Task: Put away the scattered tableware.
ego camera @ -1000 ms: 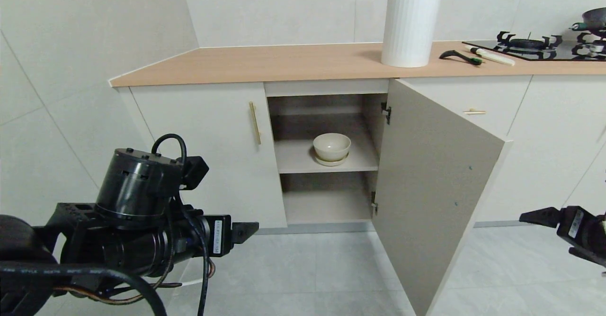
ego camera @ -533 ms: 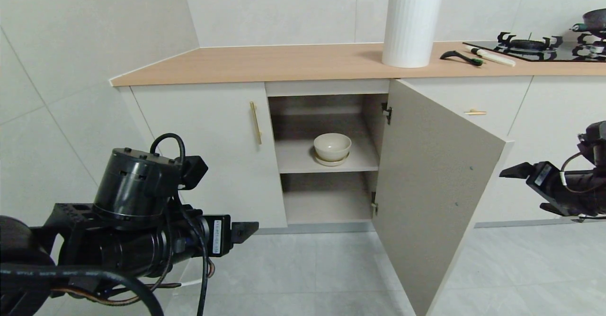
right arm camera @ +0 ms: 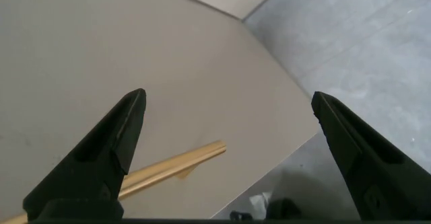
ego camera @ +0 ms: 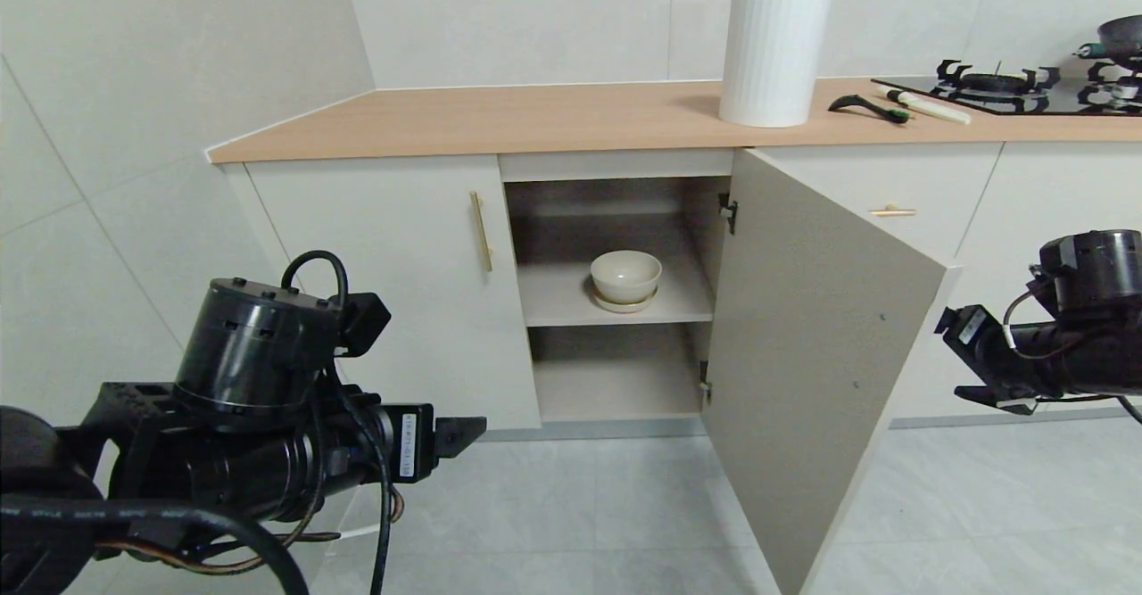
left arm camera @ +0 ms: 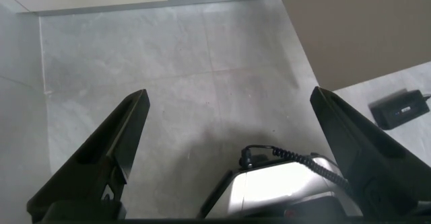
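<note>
Jaws wide, empty, both sides; right gripper (ego camera: pixel 950 359) newly up at 3 o'clock behind door (ego camera: pixel 821 354): closing next, probably.

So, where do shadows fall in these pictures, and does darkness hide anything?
Head view: the cabinet is dim at the back, yet the bowl is plain; the white cylinder shades the countertop softly. Left wrist view: faint shadow on the floor. Right wrist view: the door is evenly lit.
</note>
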{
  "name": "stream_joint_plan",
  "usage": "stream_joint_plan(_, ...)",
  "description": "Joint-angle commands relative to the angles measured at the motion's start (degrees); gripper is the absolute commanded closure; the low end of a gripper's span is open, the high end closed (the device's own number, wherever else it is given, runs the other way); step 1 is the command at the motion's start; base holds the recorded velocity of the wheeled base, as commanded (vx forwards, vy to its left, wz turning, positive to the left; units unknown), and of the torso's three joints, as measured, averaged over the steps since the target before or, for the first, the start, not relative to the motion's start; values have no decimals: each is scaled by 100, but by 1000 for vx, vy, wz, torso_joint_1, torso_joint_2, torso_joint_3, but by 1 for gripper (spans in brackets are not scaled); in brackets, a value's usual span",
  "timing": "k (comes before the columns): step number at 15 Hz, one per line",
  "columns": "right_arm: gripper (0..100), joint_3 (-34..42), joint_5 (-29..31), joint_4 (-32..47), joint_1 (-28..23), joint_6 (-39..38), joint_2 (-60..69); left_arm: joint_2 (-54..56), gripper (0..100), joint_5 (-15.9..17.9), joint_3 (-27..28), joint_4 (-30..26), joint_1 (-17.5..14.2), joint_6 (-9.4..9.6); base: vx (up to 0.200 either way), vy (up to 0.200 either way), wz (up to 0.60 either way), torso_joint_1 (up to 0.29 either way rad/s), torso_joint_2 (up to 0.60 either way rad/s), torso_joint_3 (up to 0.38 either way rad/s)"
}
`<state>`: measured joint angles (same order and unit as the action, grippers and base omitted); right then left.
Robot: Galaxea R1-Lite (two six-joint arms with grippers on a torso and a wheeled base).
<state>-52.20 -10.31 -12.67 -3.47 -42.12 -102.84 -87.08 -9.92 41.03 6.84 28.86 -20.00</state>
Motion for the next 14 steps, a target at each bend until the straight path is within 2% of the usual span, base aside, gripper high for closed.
stream_joint_plan(1, 0, 26, -15, 1, 268, 2, -43, 7, 0, -1, 10, 10, -20, -3, 0, 0, 0, 0, 0, 0)
stream_joint_plan(9, 0, -1, 12, 1, 1587, 46, -140, -2, 0, -1, 28, 10, -117, -3, 0, 0, 0, 0, 0, 0)
stream_joint_plan(11, 0, -159, 21, 1, 1815, 63, -280, -2, 0, -1, 36, 10, -161, 5, 0, 0, 0, 0, 0, 0)
stream_joint_plan(12, 0, -467, 21, 1, 2105, 160, -500, 7, 0, -10, 71, 10, -205, 14, 0, 0, 0, 0, 0, 0)
stream_joint_plan(14, 0, -888, 29, 1, 2316, 345, -887, 7, 0, -27, 115, 10, -284, 14, 0, 0, 0, 0, 0, 0)
